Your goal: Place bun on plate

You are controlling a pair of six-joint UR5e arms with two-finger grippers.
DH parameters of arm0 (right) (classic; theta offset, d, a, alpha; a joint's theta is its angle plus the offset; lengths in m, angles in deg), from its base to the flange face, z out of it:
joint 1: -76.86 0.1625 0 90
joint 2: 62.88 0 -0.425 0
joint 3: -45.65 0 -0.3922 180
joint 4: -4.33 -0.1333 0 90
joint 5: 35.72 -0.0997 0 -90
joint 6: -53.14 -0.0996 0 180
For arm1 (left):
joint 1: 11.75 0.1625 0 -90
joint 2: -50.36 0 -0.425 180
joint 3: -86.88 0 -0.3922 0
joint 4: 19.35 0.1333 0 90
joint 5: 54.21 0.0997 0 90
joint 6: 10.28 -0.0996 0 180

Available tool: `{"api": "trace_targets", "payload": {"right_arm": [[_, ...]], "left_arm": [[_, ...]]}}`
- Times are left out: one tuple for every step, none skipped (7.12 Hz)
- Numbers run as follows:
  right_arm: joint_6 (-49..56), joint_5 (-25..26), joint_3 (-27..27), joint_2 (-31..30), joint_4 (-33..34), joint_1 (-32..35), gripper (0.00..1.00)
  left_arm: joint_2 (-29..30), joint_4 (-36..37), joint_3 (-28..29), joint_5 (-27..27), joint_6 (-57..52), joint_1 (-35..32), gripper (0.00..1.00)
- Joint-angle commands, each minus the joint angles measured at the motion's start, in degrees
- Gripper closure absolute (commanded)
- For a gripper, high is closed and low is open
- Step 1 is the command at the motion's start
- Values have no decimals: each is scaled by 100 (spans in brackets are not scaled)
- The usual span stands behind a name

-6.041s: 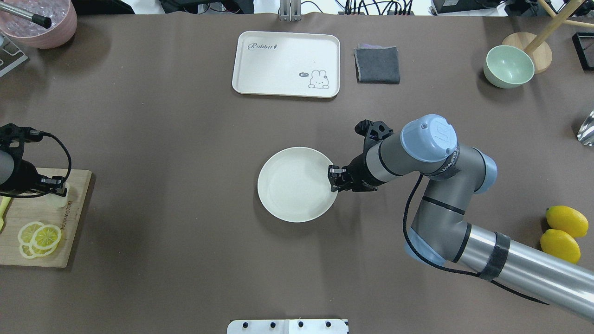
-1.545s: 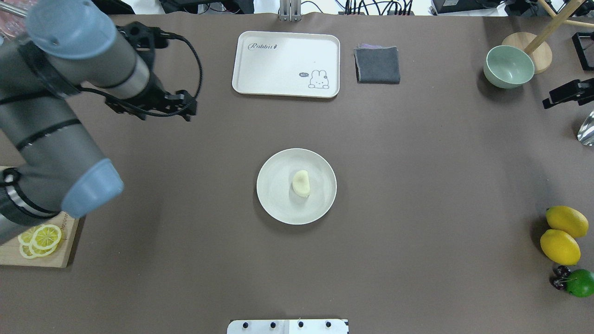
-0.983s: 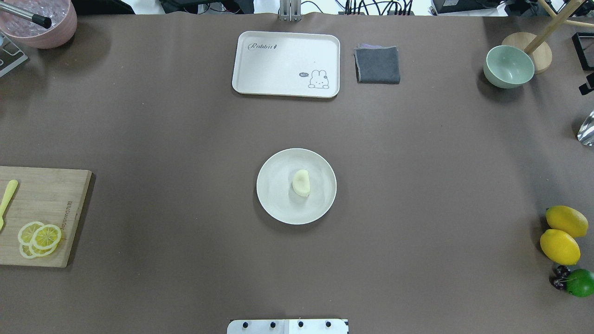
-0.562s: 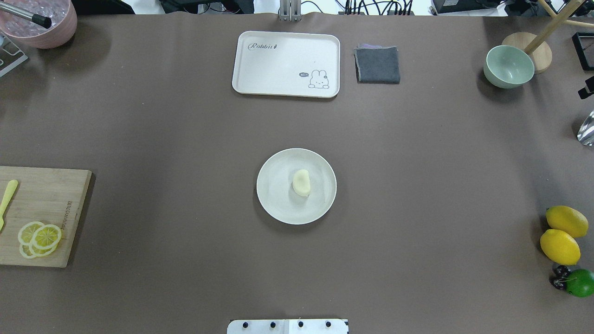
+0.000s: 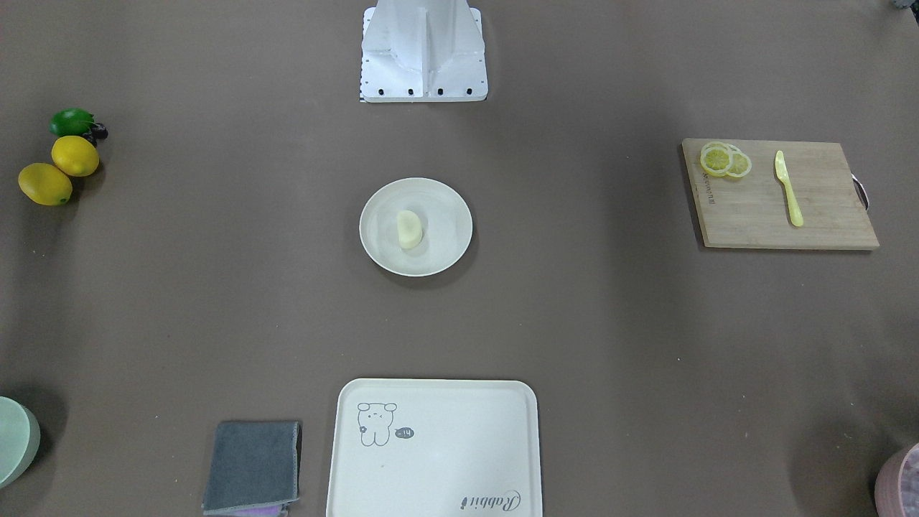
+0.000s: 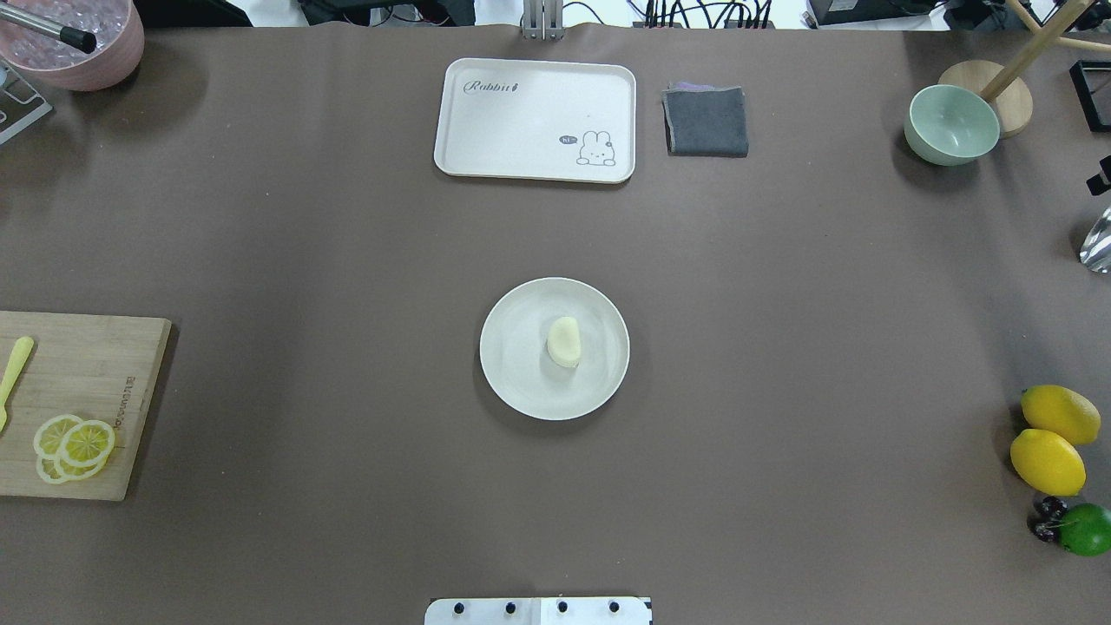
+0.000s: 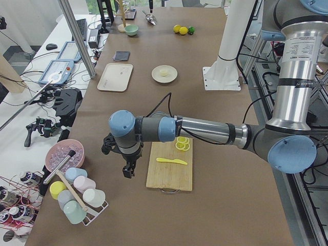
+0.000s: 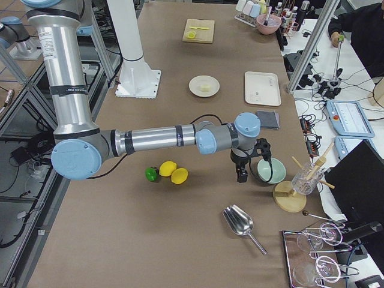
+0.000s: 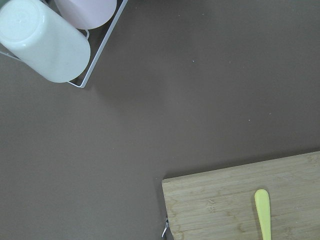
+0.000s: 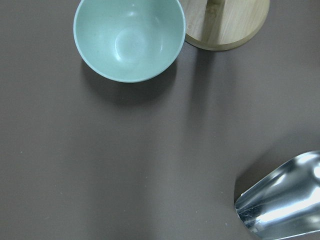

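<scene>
The bun (image 6: 563, 341), a small pale cream lump, lies near the middle of the round cream-white plate (image 6: 512, 382) at the table's centre. It also shows in the front view as the bun (image 5: 408, 230) on the plate (image 5: 445, 253). Nothing touches either. My left gripper (image 7: 127, 171) hangs far off, over the table beside the cutting board's end; I cannot tell its state. My right gripper (image 8: 241, 174) hovers by the green bowl at the other end; its state I cannot tell either. Neither wrist view shows fingers.
A cream tray (image 6: 535, 120) and grey cloth (image 6: 706, 121) lie at the far edge. The wooden cutting board (image 6: 82, 373) holds lemon slices (image 6: 74, 444). Two lemons (image 6: 1050, 438), a green bowl (image 6: 951, 124) and a metal scoop (image 10: 280, 200) sit at the right end.
The bun went from the cutting board onto the plate. The right arm left the plate's rim, and the left arm pulled back out of the overhead view. Nothing has moved in the last second.
</scene>
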Motion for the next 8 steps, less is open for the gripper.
{"api": "trace_targets", "payload": {"right_arm": [[0,-22,-12,-11,-1,7,0],[0,-22,-12,-11,-1,7,0],[0,-22,-12,-11,-10,7,0],[0,-22,-12,-20,-10,7,0],[0,-22,-12,-20,-10,15,0],[0,-22,-12,-29,-10,16,0],[0,-22,-12,-46,-10,16,0],[0,-22,-21,-72,-10,16,0]], "left_arm": [[-34,-203,-16,-6,-2,-2,2],[-43,-222,-16,-6,-29,-10,3],[-43,-222,2,2,-38,-2,2],[-43,-222,-7,-6,-29,-2,3],[-43,-222,-16,-6,-3,-2,3],[-34,-231,-7,2,-11,-2,3],[-34,-222,-7,3,-20,-2,3],[-34,-231,-16,3,-3,-2,3]]}}
